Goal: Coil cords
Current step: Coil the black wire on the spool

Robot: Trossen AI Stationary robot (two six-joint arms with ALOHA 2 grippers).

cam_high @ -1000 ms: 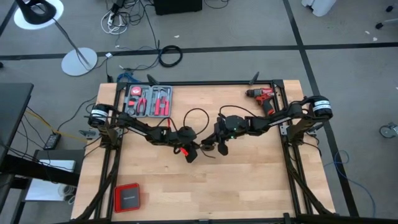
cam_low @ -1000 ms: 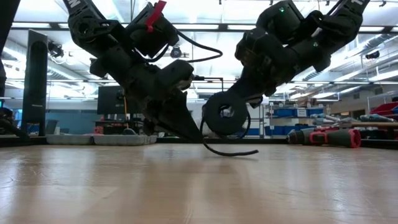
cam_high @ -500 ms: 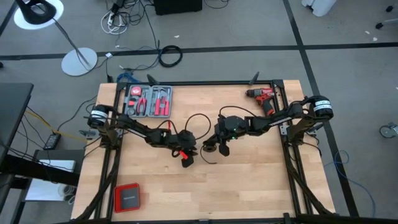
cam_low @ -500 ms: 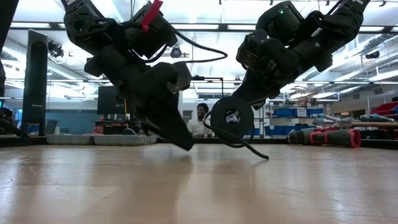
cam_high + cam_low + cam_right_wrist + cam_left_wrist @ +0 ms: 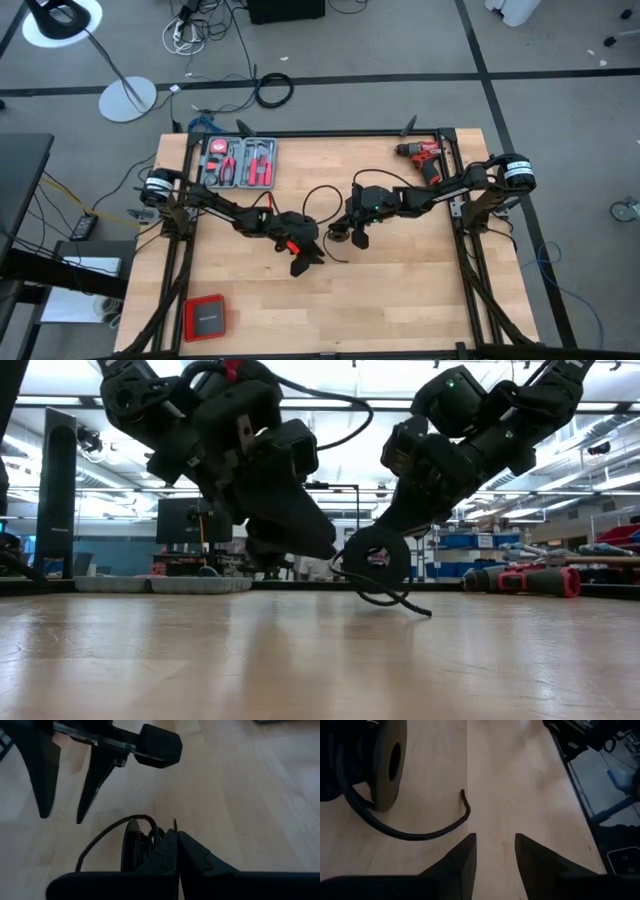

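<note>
Mid-tabletop (image 5: 400,290), both arms meet. Right hand (image 5: 341,237) is clamped tight on the cord (image 5: 415,832), which trails onto the wood at centre. Left hand (image 5: 494,851), just left of it, hovers with fingers spread, gripping nothing.

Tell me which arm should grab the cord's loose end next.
Probably left. The left gripper is open, empty and faces the cord's free end on the table. The right gripper is shut on the cord.
</note>
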